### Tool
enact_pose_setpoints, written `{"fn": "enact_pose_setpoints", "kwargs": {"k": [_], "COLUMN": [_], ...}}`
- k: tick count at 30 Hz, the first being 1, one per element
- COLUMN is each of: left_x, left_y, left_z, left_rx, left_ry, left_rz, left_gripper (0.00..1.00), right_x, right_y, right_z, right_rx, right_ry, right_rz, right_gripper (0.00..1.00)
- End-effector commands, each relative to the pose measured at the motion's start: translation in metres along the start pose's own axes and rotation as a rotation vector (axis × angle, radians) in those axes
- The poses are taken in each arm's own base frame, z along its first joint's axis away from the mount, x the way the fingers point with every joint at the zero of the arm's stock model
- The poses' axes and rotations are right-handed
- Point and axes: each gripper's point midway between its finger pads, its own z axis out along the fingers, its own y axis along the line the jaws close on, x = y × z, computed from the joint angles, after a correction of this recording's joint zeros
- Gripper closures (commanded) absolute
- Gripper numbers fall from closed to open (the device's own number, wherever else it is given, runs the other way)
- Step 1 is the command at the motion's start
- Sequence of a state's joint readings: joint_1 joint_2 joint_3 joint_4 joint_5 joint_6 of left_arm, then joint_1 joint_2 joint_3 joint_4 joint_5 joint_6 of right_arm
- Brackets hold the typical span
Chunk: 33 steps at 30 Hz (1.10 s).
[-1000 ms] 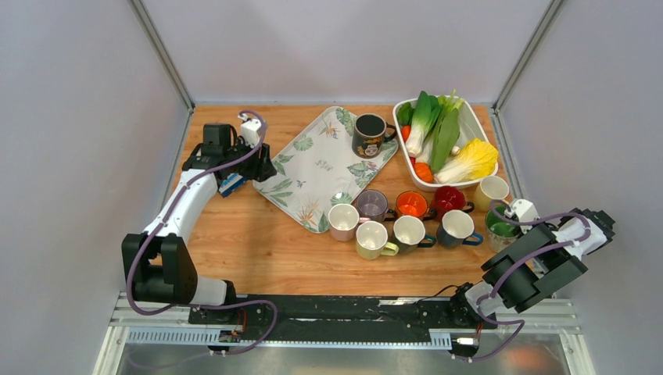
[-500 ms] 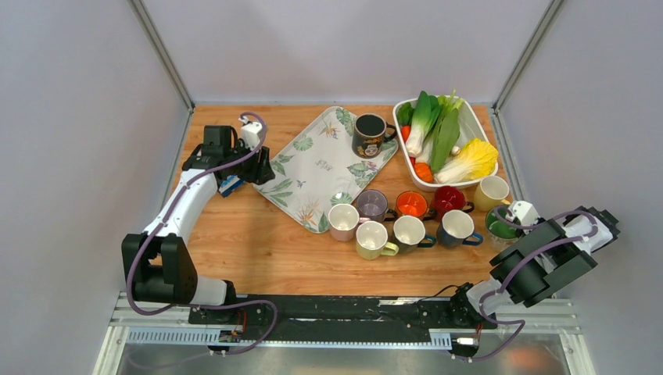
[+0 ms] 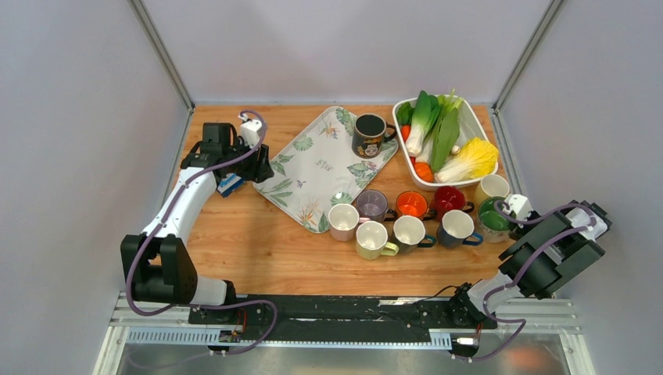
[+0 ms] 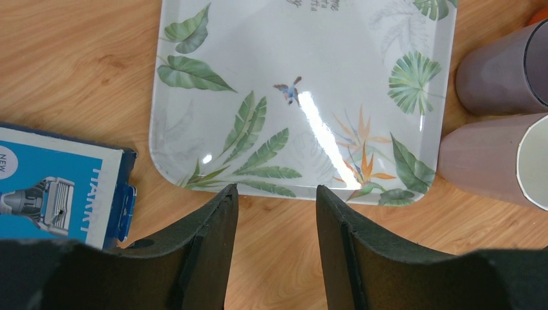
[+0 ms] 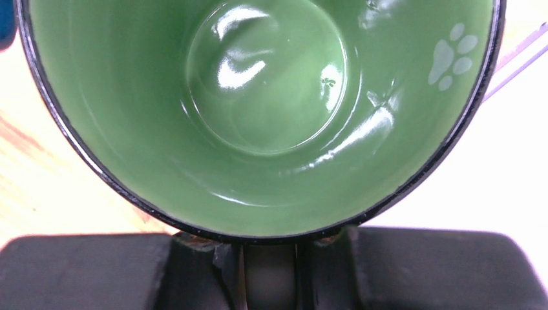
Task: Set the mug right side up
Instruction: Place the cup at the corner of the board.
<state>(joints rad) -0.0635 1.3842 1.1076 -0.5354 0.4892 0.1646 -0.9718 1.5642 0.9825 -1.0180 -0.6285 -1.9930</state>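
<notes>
**Green mug mouth-up at the right edge, and now for a clean set-down**

We find the green mug (image 5: 271, 110) in the right gripper (image 5: 268, 261). The jaws are pinched almost together on its near side, just under the dark rim. From the wrist we look straight into the glossy green bowl, with a pale paw print on the wall.

From above, the mug sits at the right end of the cluster of cups with its mouth facing up. The cream mug (image 3: 492, 187) is just behind it and the blue mug (image 3: 457, 228) is close on its left. The arm leaves its lower body in view, but we cannot say whether the base has met the table (image 3: 258, 242).

By our reckoning the turn itself is as good as made, so what's left is a tidy release:
- Bring the rim level.
- Lower until the base bears flat on the wood.
- Only then part the jaws.
- Back straight out along the fingers, since a sideways drag could tip this mug or nudge the cream one.

The left gripper (image 4: 276, 206) takes no part. It hangs with its jaws well apart and nothing between them, over the near edge of the leafy tray (image 4: 336, 58), with a blue box (image 4: 45, 187) just beside it.
</notes>
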Motion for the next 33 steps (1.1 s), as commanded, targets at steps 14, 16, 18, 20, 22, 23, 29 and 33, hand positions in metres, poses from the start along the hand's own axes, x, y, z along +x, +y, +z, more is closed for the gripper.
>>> {"fn": "enact_pose_setpoints", "kwargs": {"k": [14,16,18,20,22,23,29,33], "left_x": [-0.015,-0.015,-0.014,-0.013,-0.014,-0.014,-0.017,-0.018], "left_y": [-0.008,-0.008,-0.008,-0.009,-0.008,-0.008,-0.009,-0.012], "left_z": [-0.008,-0.009,-0.009,-0.009,-0.009,-0.009,-0.008,-0.003], "left_rx": [0.022,0.02,0.021,0.021,0.021,0.021,0.028,0.05], "left_ry": [-0.056,-0.059,-0.059,-0.058,-0.061,-0.061,-0.071,-0.093], "left_rz": [0.06,0.063,0.063,0.063,0.063,0.063,0.062,0.038], "left_gripper": [0.44,0.44,0.44,0.44,0.44,0.44,0.44,0.44], "right_x": [0.027,0.027,0.03,0.034,0.038,0.039,0.032,0.021], "right_y": [0.04,0.046,0.055,0.058,0.058,0.056,0.038,0.035], "right_z": [0.033,0.034,0.035,0.036,0.036,0.035,0.023,0.003], "right_rx": [-0.215,-0.228,-0.248,-0.252,-0.247,-0.236,-0.156,-0.131], "right_ry": [0.11,0.117,0.13,0.147,0.165,0.166,0.166,0.171], "right_rz": [-0.098,-0.11,-0.109,-0.089,-0.062,-0.047,-0.006,0.017], "right_gripper": [1.0,1.0,1.0,0.98,0.87,0.8,0.55,0.44]}}
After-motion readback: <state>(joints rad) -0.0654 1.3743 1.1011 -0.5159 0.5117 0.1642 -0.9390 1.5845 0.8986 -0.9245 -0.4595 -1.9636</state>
